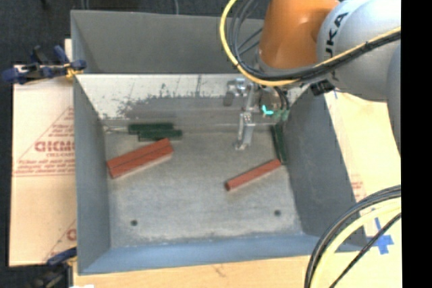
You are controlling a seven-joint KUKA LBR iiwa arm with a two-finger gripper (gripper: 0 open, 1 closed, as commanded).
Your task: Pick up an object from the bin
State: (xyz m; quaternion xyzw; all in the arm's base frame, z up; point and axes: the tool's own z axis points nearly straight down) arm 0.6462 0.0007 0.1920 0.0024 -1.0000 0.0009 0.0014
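- The jaws hang low at the back right of the grey bin (91, 179), close to its rear wall, with their tip just above the speckled floor. The view does not settle whether they stand wide or narrow, so that cannot be told.
- Above the jaws sits the wrist's orange cover (293, 23). A yellow cable (227, 17) loops round it, and the grey arm (368, 44) runs off to the right.
- Just to the right of the jaws a dark green bar (279, 145) lies along the foot of the bin's right wall, end-on and slightly slanted. It is the thing closest to them. Whether it touches them cannot be told.
- Just in front of the jaws, a little to their right, a slim red-brown bar (253, 175) lies flat on the floor. It is tilted, and its right end is the end nearer the dark green bar. It is apart from the jaws.
- Well away to the left of the jaws a broader red-brown block (140, 157) lies flat and slanted on the floor.
- Also to the left and a little further back, a dark green block (154, 131) rests near the rear wall. It is just behind the red-brown block and close against that block's upper end.
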